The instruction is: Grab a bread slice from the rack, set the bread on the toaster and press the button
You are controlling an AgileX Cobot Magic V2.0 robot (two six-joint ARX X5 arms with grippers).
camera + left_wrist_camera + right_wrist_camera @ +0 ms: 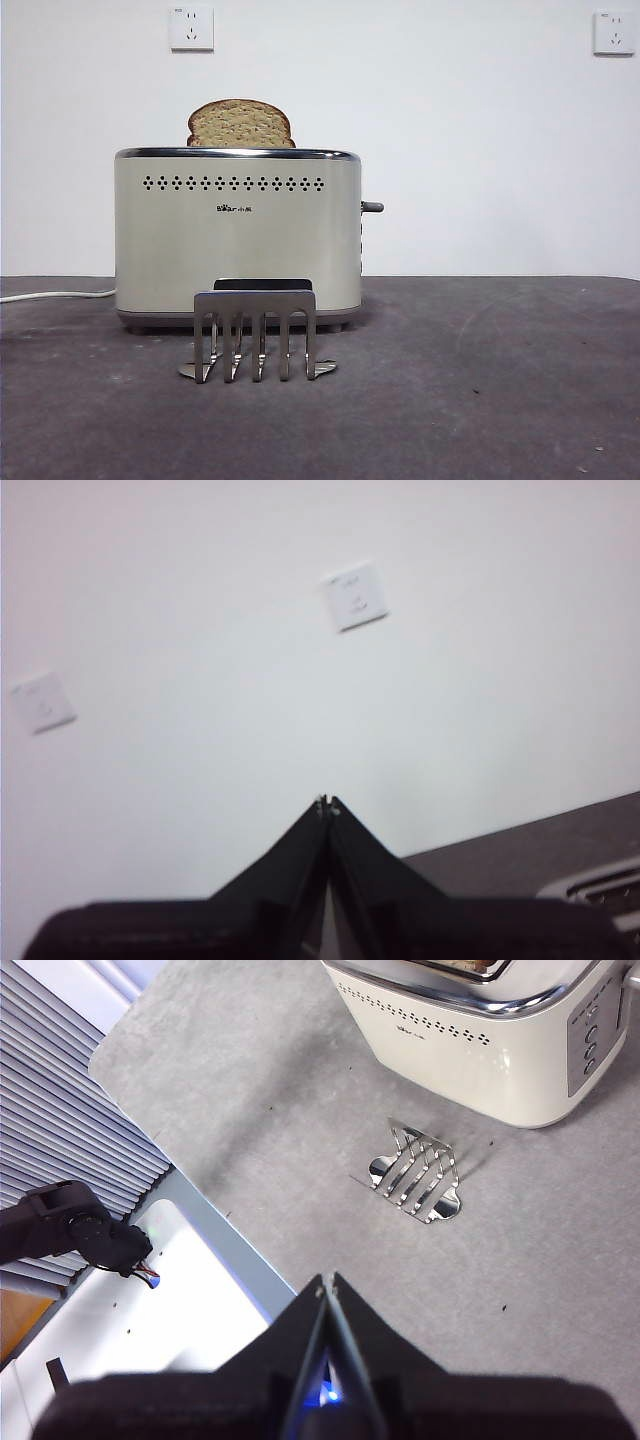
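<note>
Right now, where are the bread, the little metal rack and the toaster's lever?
slice of bread (240,124): front view, speckled crumb.
toast rack (255,301): front view, top bar.
lever knob (373,207): front view, dark tip.

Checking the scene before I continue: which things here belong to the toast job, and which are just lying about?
Job: slice of bread standing in the toaster; empty rack in front; button on the toaster's narrow side.

Just there: wall sockets; white power cord; table. Both grippers, left gripper and right gripper, shut, away.
</note>
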